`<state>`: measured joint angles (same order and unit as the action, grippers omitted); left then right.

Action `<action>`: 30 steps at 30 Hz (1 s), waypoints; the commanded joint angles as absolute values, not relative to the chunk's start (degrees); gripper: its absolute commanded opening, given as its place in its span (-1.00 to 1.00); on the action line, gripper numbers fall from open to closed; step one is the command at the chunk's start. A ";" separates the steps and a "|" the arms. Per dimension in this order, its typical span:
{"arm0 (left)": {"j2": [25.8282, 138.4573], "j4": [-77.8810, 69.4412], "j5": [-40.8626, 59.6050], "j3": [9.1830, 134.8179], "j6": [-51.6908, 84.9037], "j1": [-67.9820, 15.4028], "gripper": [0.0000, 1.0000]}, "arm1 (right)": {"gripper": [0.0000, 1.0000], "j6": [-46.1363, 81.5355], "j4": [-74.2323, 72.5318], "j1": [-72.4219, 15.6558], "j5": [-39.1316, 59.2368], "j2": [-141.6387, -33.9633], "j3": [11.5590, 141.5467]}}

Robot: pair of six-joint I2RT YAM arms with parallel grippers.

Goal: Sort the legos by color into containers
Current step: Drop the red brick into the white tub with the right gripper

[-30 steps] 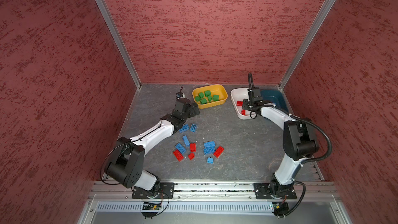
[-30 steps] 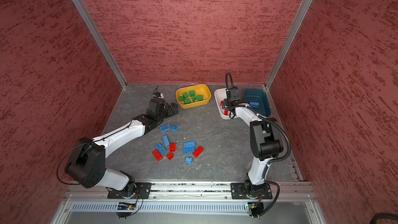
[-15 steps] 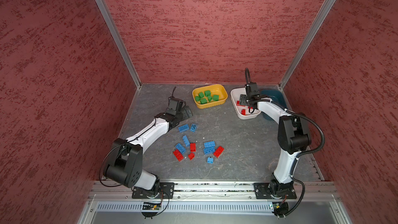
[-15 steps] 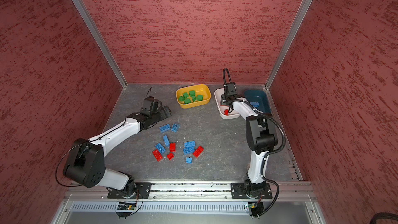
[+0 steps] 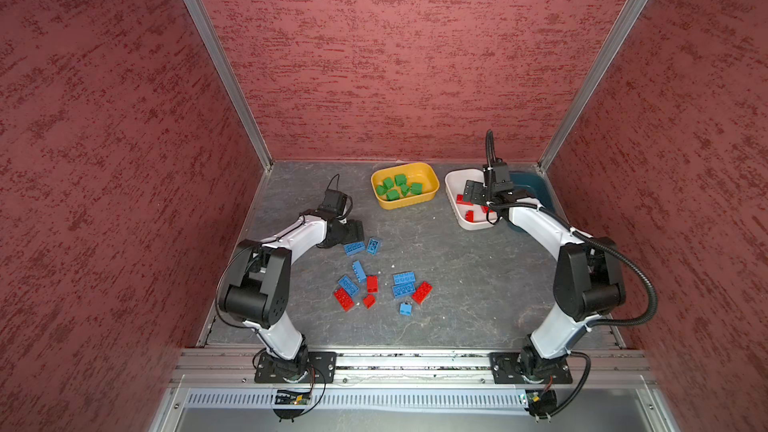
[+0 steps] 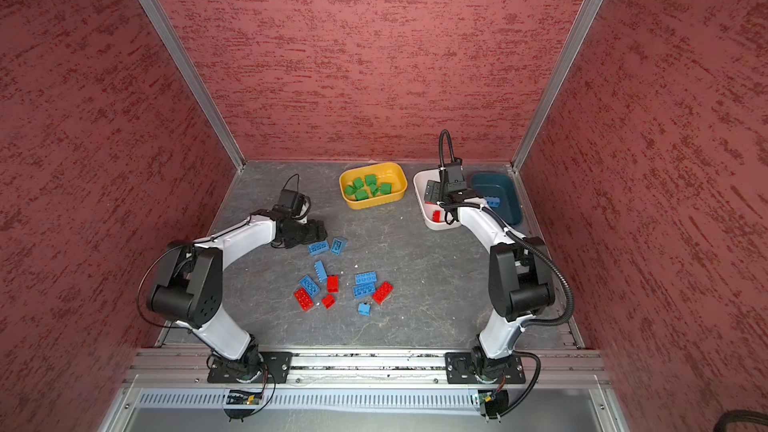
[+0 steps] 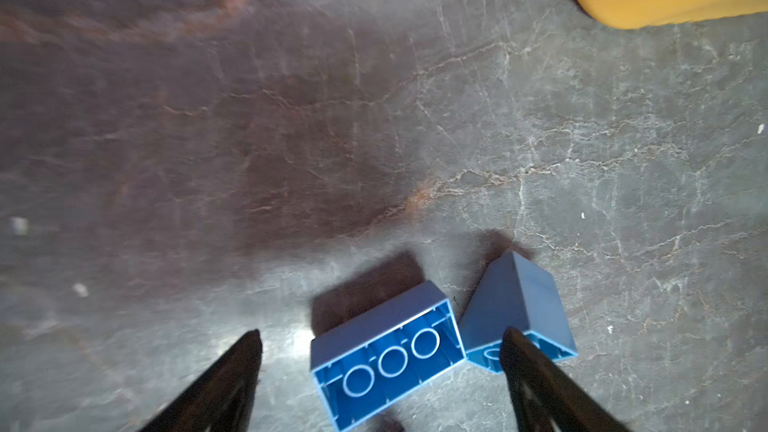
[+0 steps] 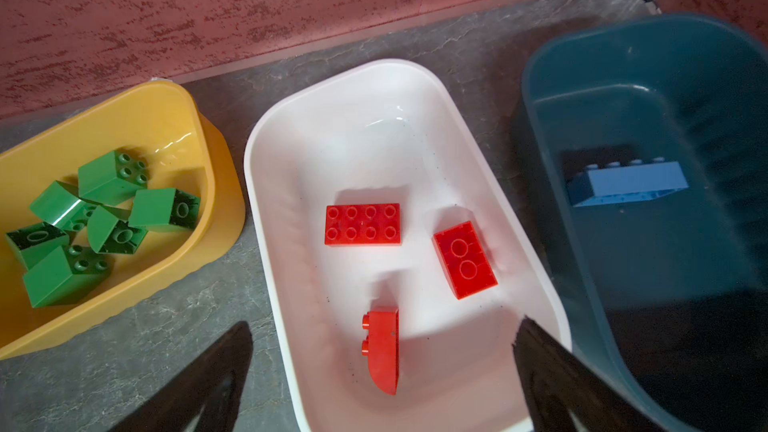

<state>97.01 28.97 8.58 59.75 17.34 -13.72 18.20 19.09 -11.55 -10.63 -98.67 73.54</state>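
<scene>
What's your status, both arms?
Left gripper open, straddling oblong blue brick on table. Right gripper open, empty, over white tub. Neighbouring blue brick crowds one finger.

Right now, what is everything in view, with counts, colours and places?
Tubs: three, along the back: yellow tub, white tub, teal tub.
Green bricks: six, in yellow tub.
Red bricks: three in white tub; four loose mid-table.
Blue bricks: one in teal tub; seven loose mid-table.
Table: one, grey.
Walls: three, red, around it.
Left tool: black, open, over a loose blue brick.
Right tool: black, open, over white tub.
</scene>
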 commanded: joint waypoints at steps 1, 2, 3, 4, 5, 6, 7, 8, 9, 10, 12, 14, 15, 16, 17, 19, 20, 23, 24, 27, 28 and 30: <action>98.96 28.73 14.74 61.16 14.99 -13.62 0.60 | 0.98 18.97 18.03 -11.87 -9.58 -97.28 72.42; 99.49 28.85 14.70 61.11 14.62 -13.62 0.53 | 0.98 18.98 17.98 -11.89 -9.67 -96.89 71.98; 99.81 29.10 14.54 61.10 14.36 -13.69 0.48 | 0.98 18.98 17.87 -11.92 -9.76 -96.67 71.68; 100.08 29.75 14.43 61.01 13.99 -13.71 0.43 | 0.98 18.93 17.80 -11.87 -9.83 -96.38 71.28; 100.02 30.47 14.25 60.94 13.68 -13.92 0.41 | 0.98 18.98 17.79 -11.93 -9.88 -96.23 71.11; 99.79 31.03 13.85 60.81 13.39 -14.17 0.40 | 0.97 18.96 17.75 -11.87 -9.90 -96.14 70.97; 99.31 31.64 13.17 60.53 13.07 -14.58 0.40 | 0.98 18.94 17.79 -11.92 -9.85 -96.02 70.85; 98.72 32.03 12.61 60.15 12.77 -15.20 0.40 | 0.97 18.98 17.86 -11.92 -9.78 -95.98 70.83; 98.24 32.38 12.32 59.80 12.56 -15.72 0.41 | 0.97 19.05 17.82 -11.95 -9.68 -96.10 70.83; 97.87 32.82 11.78 59.60 12.32 -16.42 0.41 | 0.98 19.16 17.76 -11.91 -9.57 -96.11 70.75; 97.73 33.93 10.13 59.36 11.67 -17.86 0.41 | 0.98 19.42 17.49 -11.89 -9.12 -96.33 70.82; 98.29 35.06 8.02 59.48 10.87 -19.52 0.41 | 0.97 19.63 17.33 -11.87 -8.55 -96.53 71.02; 98.71 35.60 6.84 59.72 10.61 -20.02 0.41 | 0.98 19.68 17.26 -11.87 -8.43 -96.59 71.14; 99.23 36.37 5.66 59.97 10.39 -20.47 0.41 | 0.98 19.77 17.24 -11.88 -8.27 -96.68 71.19; 99.81 36.91 4.64 60.47 10.20 -20.76 0.41 | 0.98 19.68 17.30 -11.87 -8.18 -96.61 71.26; 100.94 37.56 2.54 61.17 10.02 -21.38 0.32 | 0.98 19.69 17.31 -11.93 -8.16 -96.64 71.28; 101.47 37.92 1.44 61.64 10.07 -21.63 0.24 | 0.97 19.69 17.31 -11.93 -8.17 -96.55 71.28; 102.79 38.70 -1.31 62.87 9.72 -22.70 0.08 | 0.97 19.78 17.46 -11.92 -8.15 -96.03 71.10; 103.05 38.85 -2.21 63.02 9.60 -22.98 0.03 | 0.97 19.76 17.32 -11.92 -8.03 -95.68 70.83; 102.69 38.27 -3.45 62.71 10.16 -23.29 -0.12 | 0.97 19.77 16.04 -11.93 -7.40 -93.98 69.62; 102.20 37.76 -3.60 62.46 10.53 -23.28 -0.18 | 0.97 19.76 15.48 -11.89 -7.17 -93.42 69.16; 100.95 36.62 -4.13 61.51 10.72 -23.34 -0.27 | 0.97 20.03 14.66 -11.88 -6.74 -92.24 68.37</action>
